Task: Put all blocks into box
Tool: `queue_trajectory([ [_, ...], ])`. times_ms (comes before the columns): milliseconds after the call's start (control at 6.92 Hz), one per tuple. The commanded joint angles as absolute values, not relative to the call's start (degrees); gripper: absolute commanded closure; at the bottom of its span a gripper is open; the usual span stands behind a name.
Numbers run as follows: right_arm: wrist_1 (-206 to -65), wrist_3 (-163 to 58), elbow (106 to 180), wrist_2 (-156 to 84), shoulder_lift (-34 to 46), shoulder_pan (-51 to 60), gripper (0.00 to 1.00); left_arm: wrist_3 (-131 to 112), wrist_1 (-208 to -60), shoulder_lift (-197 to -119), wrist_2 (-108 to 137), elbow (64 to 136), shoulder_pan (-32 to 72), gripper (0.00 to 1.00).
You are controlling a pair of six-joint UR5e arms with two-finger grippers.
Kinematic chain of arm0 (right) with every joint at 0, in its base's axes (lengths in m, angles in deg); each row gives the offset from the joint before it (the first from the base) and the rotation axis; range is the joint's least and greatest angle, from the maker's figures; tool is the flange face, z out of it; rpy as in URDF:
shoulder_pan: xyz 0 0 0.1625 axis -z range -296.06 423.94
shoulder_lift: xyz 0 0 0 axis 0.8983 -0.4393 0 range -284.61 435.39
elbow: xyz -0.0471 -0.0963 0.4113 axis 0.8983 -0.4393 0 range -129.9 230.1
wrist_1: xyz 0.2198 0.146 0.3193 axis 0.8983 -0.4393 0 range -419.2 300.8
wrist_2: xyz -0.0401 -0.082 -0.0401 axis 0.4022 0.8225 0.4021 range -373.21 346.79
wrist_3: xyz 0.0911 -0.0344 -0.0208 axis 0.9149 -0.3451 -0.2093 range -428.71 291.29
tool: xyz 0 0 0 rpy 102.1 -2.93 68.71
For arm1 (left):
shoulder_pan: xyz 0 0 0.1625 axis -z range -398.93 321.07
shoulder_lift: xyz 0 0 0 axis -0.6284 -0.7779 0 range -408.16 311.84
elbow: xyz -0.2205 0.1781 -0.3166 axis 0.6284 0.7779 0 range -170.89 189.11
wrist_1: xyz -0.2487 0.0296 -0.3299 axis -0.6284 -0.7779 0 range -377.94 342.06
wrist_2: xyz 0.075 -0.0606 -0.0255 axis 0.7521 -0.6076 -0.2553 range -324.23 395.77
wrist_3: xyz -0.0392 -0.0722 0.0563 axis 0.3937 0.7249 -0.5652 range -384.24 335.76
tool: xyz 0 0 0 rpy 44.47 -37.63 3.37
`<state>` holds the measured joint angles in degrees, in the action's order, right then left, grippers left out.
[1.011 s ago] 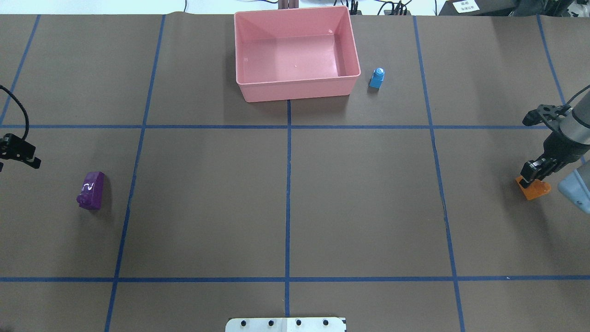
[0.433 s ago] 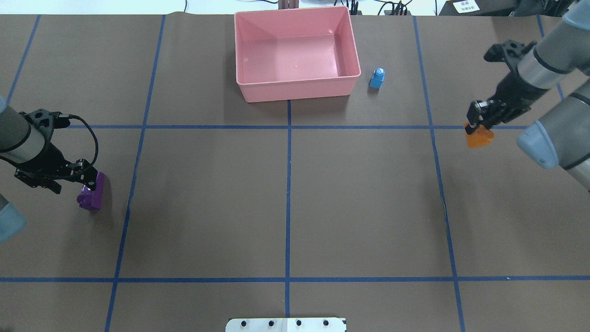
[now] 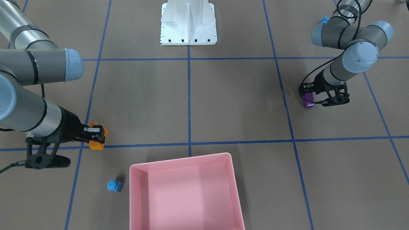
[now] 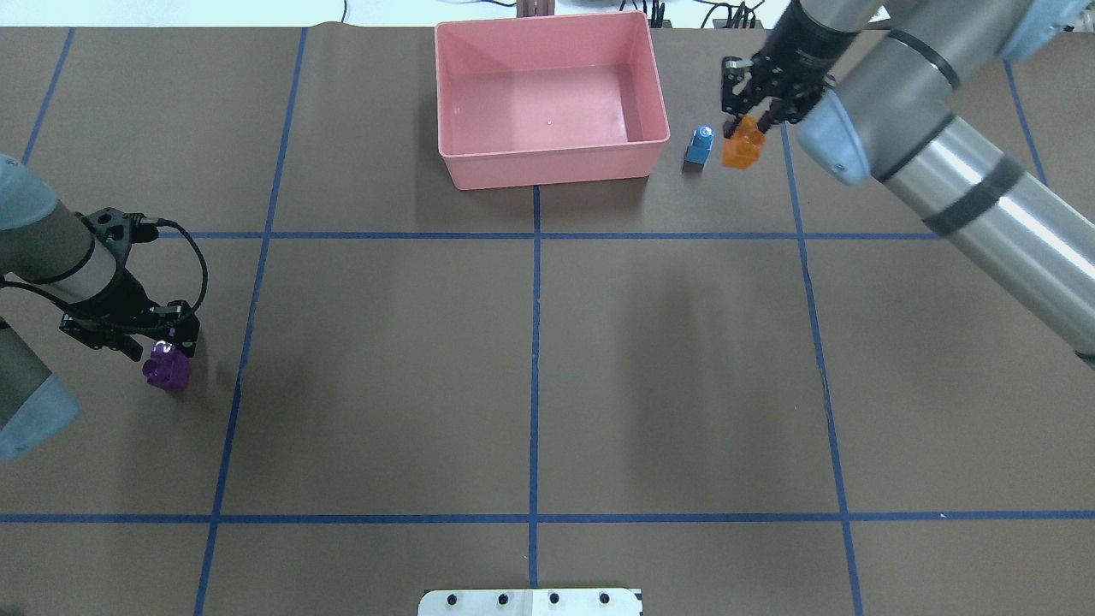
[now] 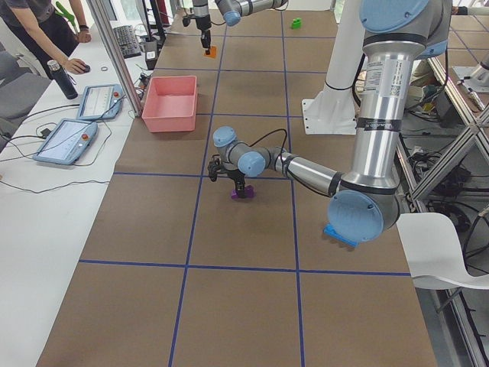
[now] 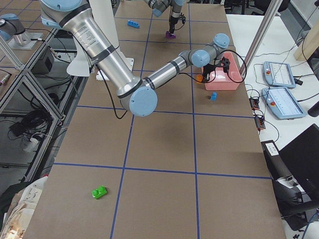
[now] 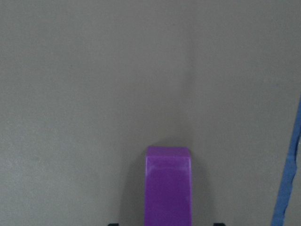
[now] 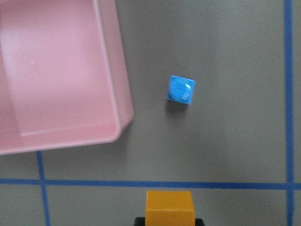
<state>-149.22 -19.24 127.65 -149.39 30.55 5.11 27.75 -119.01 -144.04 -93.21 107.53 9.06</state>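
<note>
— Close to the base (image 4: 530, 601), my side views show the green brick (image 6: 99, 191) at the table's (image 4: 667, 359) right end and the long blue brick (image 6: 132, 23) at its left end, both lying loose. Do you agree?
— I do. Farther out, my left gripper (image 4: 171, 342) stands over the purple brick (image 4: 166, 370), which sits on the table.
— Is it pinching it?
— No. On the left wrist view I see a gap on each side of the brick, so I call the jaws spread.
— And the right one?
— Farther again, my right gripper (image 4: 751, 122) is pressed onto the orange brick (image 4: 741, 147) and holds it raised, near the small blue brick (image 4: 700, 145), which stands on the table.
— Where is the box (image 4: 552, 169)?
— At the far edge, just beside the small blue brick. All five bricks are outside it.
</note>
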Motion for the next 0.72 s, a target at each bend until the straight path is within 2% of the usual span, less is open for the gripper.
queue_trajectory([
  [0,-138.9,-3.0,113.0,-143.2,43.2,8.3,1.0,27.9,-119.0,-144.1,-93.2,107.5,8.2,0.91],
  [144,-130.8,6.3,108.4,-136.1,44.8,11.1,1.0,28.1,-119.0,-144.3,-93.3,108.3,8.2,1.0],
  [289,-128.0,9.6,103.3,-130.7,48.1,13.6,1.0,28.3,-118.2,-146.7,-93.9,109.9,8.2,1.0],
  [578,-125.5,16.5,99.8,-120.8,49.6,17.4,1.0,32.3,-118.0,-156.0,-93.5,109.3,8.5,1.0],
])
